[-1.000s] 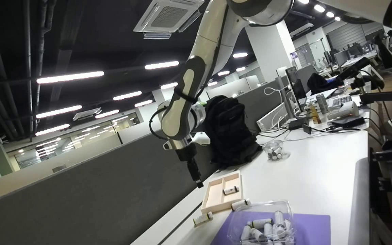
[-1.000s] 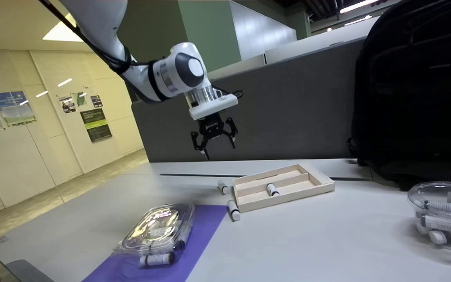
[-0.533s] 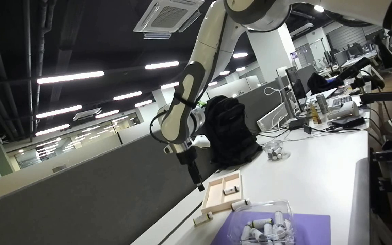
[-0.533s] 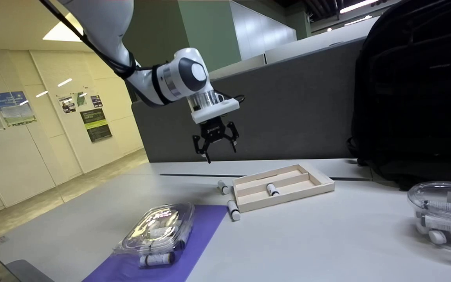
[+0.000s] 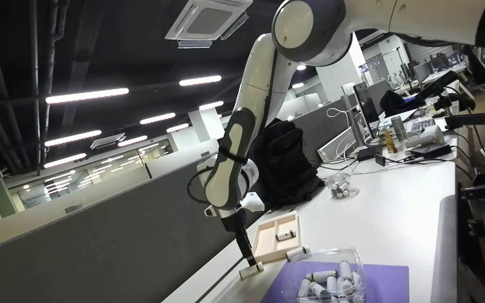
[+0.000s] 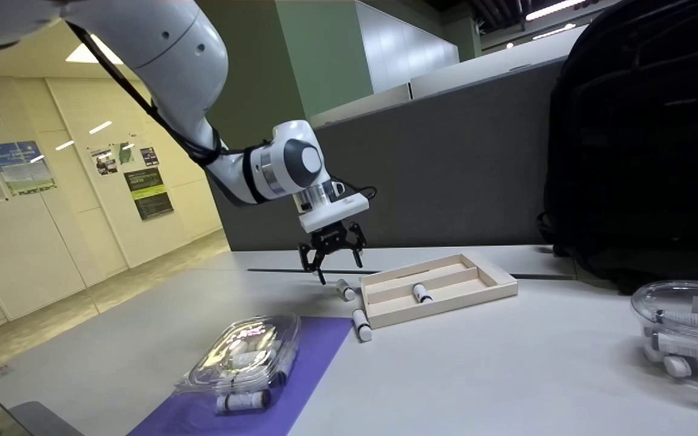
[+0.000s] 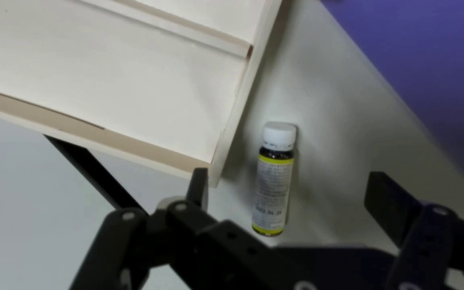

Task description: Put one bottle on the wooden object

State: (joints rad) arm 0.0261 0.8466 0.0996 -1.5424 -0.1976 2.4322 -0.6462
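Claw (image 6: 341,272) released, spread wide, hanging over 1 white-capped, yellow-banded bottle (image 7: 273,181), and near the claw, the divided wooden tray (image 6: 446,304)!

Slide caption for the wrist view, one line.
Open jaws frame a white-capped bottle lying on its side beside the divided wooden tray, with a purple mat at upper right.

Black backpack (image 5: 282,164), grey partition (image 6: 446,181), purple mat (image 6: 314,360)

The jaws show edge-on in an exterior view, canted, ceiling (image 5: 133,42) above; broadside in an exterior view, partition (image 6: 458,181) behind; both well back. The wrist view looks closely down past them. All share the tray (image 7: 143,88) beside them.
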